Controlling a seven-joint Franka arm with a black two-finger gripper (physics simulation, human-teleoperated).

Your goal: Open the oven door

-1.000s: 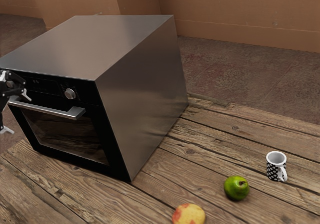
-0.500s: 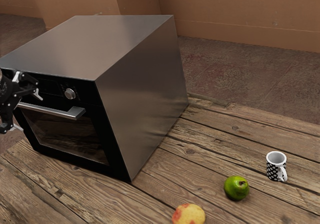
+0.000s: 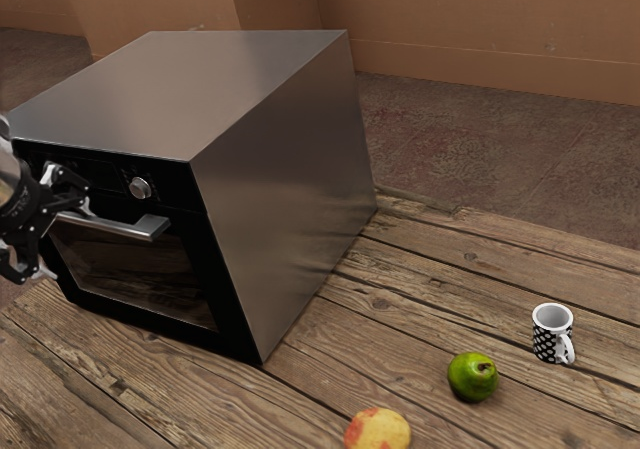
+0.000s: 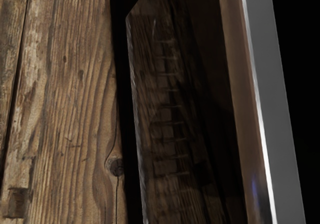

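1. Have the gripper [image 3: 67,240] at the exterior view's left edge, in front of the oven door [image 3: 234,317] — fingers spread well apart, one higher than the other.
2. Reach in beside the far end of the door's handle [image 3: 125,228], with the upper fingertip overlapping the metal bar in the exterior view. Cannot tell about contact with the bar from here.
3. See the oven door closed, flat in the front of the oven [image 3: 290,199], below the control panel and round knob [image 3: 140,187].
4. Look along the pale bar in the wrist view, running lengthwise beside the dark glass [image 4: 175,109], with the wooden table [image 4: 72,109] past the door's edge.
5. See the oven resting on the table, silvery on top and side.
6. Find a black-and-white patterned mug [image 3: 552,335] standing upright on the wood, well apart from the oven — near a green fruit [image 3: 471,377]. Spot a yellow-and-red fruit [image 3: 377,431] closer to the exterior view's lower edge.
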